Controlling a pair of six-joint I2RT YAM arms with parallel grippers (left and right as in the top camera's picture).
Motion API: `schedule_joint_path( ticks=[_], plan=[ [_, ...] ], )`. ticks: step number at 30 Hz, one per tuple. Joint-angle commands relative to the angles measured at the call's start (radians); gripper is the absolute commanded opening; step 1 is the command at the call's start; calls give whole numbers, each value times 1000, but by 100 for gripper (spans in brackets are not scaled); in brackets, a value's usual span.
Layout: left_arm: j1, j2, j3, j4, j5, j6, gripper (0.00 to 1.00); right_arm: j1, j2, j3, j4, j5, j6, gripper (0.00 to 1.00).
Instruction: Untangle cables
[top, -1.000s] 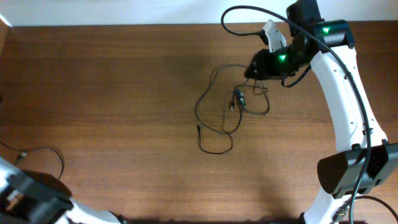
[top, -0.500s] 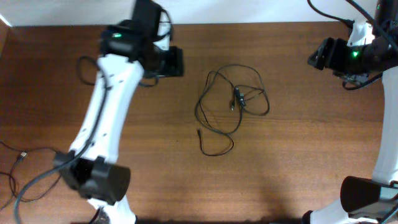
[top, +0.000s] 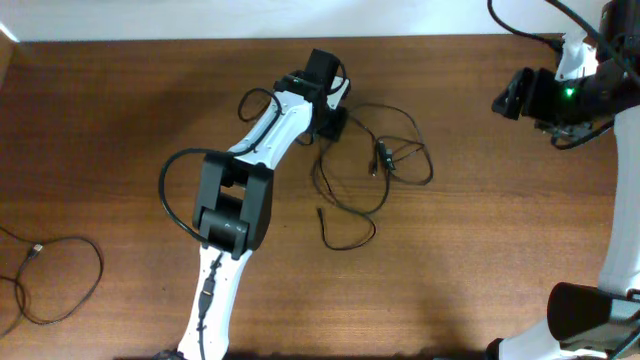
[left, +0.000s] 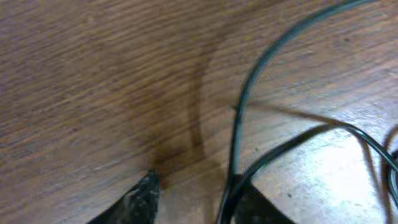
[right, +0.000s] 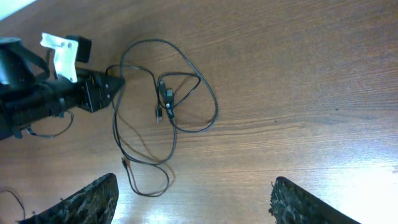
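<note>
Tabletop (top: 120, 130): no container in view, nothing to report there. Task under way, I judge. The cables (top: 381, 160) lie as one loose tangle mid-tabletop, nearer the far edge, loops crossing, one cord already free of it.

My left gripper (top: 330, 122) is down at the tangle's far-left side, jaws apart. In the left wrist view one cord (left: 238, 124) runs against the inside of one finger, not clamped. My right gripper (top: 505, 95) hangs near the right edge, well apart from the tangle, jaws wide apart and empty.

Separating the rest is left. The plug ends (right: 166, 99) sit mid-tangle. A separate thin cord (top: 36, 250) lies by the left edge, toward the near corner.
</note>
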Motion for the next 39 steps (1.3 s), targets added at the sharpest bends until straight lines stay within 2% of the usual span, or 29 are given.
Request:
schedule_joint_path(
  ticks=[1,2,5,7,8,9,13,17,19,20,23,24,25,27,29,32,33,34,37,39],
  plan=[
    [1,24,8,14,-31,12,13,-1,3,-6,-6,9,-22,80],
    [1,24,28,-5,-29,11,9,-1,3,-6,-6,9,-22,80],
    [1,24,195,-173,-27,11,10,-1,3,-6,-7,8,-22,80],
    [0,24,314,-273,-27,11,18,-1,3,-6,-6,9,-22,80],
    [0,24,336,-285,-27,11,28,-1,3,-6,-6,8,-22,81],
    [1,27,325,-284,-27,11,32,-1,3,-6,-7,9,-22,81],
    [0,110,294,-283,-27,11,33,-1,3,-6,-9,8,-22,80],
    [0,179,294,-282,-27,11,29,-1,3,-6,-10,9,-22,81],
    [1,180,302,-282,-27,11,10,-1,3,-6,-8,9,-22,81],
    [1,180,317,-286,-27,11,9,-1,3,-6,-6,9,-22,82],
    [1,179,436,-370,-27,11,11,-1,3,-6,-6,9,-22,85],
    [1,179,463,-389,-27,11,15,-1,3,-6,-6,8,-22,85],
    [0,179,467,-394,-27,11,25,-1,3,-6,-7,9,-22,85],
    [-1,180,467,-400,-27,11,25,-1,3,-6,-7,8,-22,85],
    [-1,180,467,-401,-27,11,17,-1,3,-6,-8,9,-22,85],
    [-1,180,466,-390,-28,12,14,-1,3,-6,-18,9,-22,85],
    [-1,180,467,-389,-28,12,0,-1,3,-6,-21,9,-22,85],
    [3,175,484,-397,-27,11,0,-1,3,-6,-24,9,-22,85],
    [25,103,732,-549,-27,11,0,-1,3,-6,-21,9,-30,85],
    [24,-5,974,-662,-16,11,0,-1,3,-6,-17,9,-48,85]
  ],
)
